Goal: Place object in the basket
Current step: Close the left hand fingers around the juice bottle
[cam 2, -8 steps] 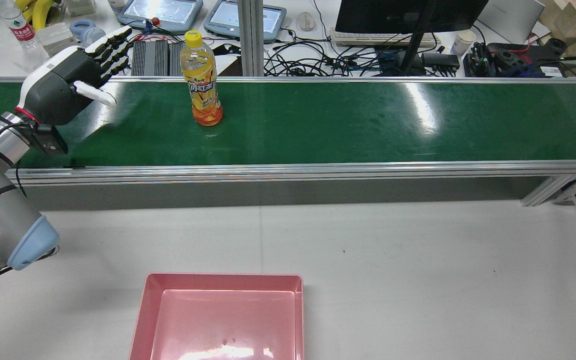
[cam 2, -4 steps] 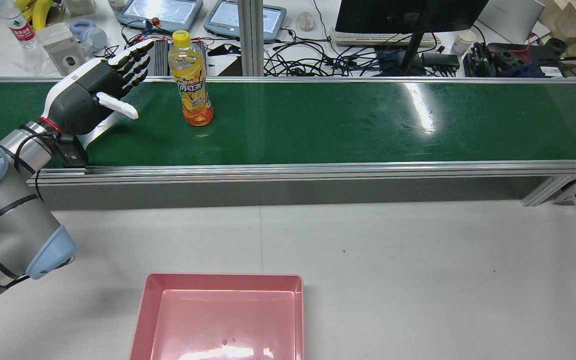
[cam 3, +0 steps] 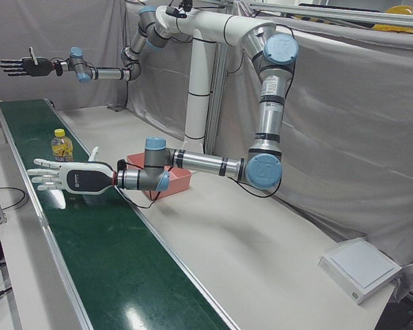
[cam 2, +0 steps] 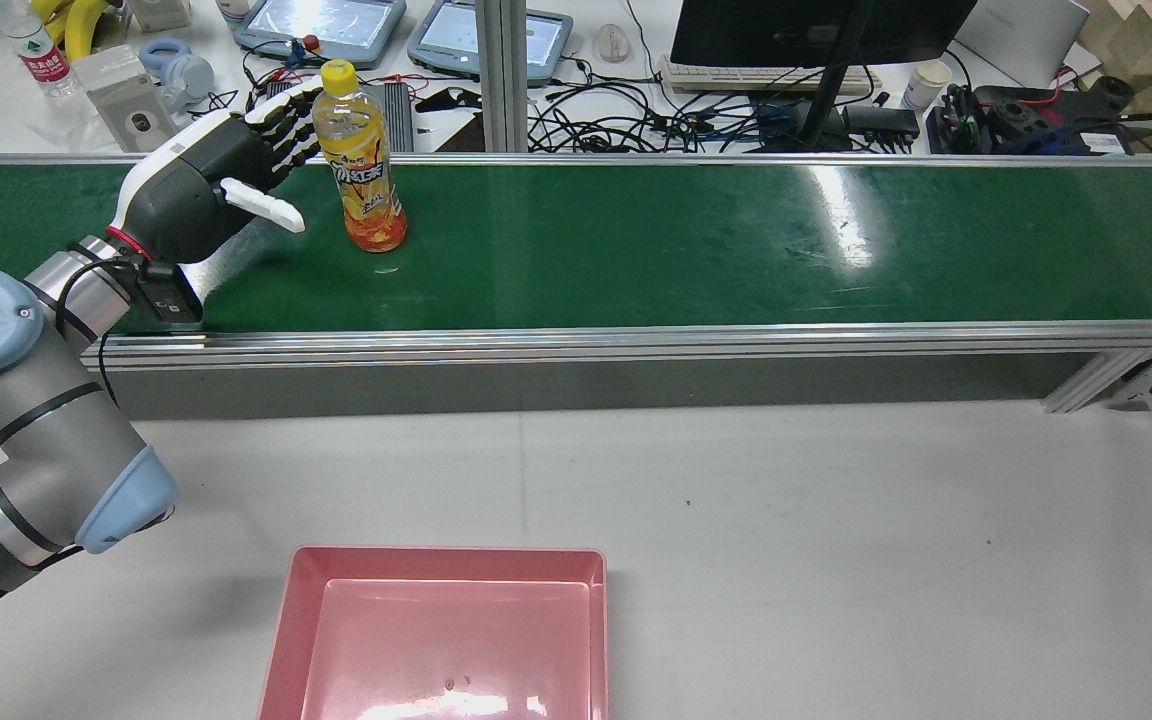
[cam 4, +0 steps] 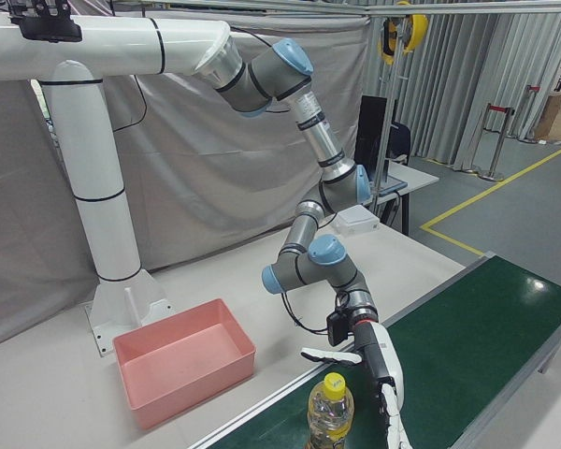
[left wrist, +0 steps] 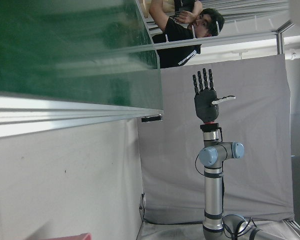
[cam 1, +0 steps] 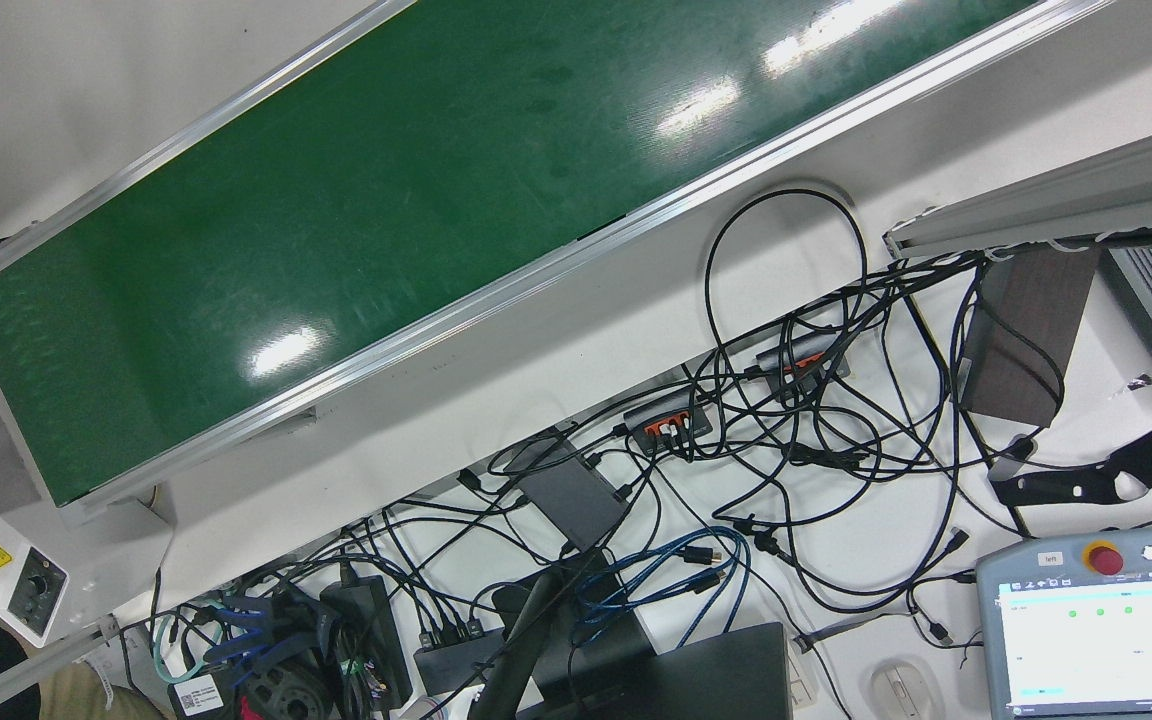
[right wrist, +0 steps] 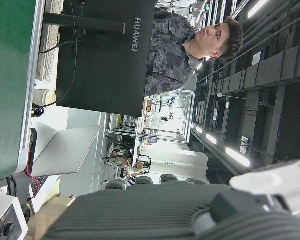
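1. Upper left of the rear view: the bottle [cam 2: 360, 160], yellow-capped and orange, stands upright on the green conveyor belt [cam 2: 696, 245].
2. The left hand [cam 2: 211, 185] hovers just left of the bottle, fingers spread flat, holding nothing, thumb pointing toward the bottle.
3. The right hand [cam 3: 24, 65], upper left of the left-front view, is raised with fingers splayed, empty.
4. The pink basket [cam 2: 286, 625] sits bottom centre, well apart.
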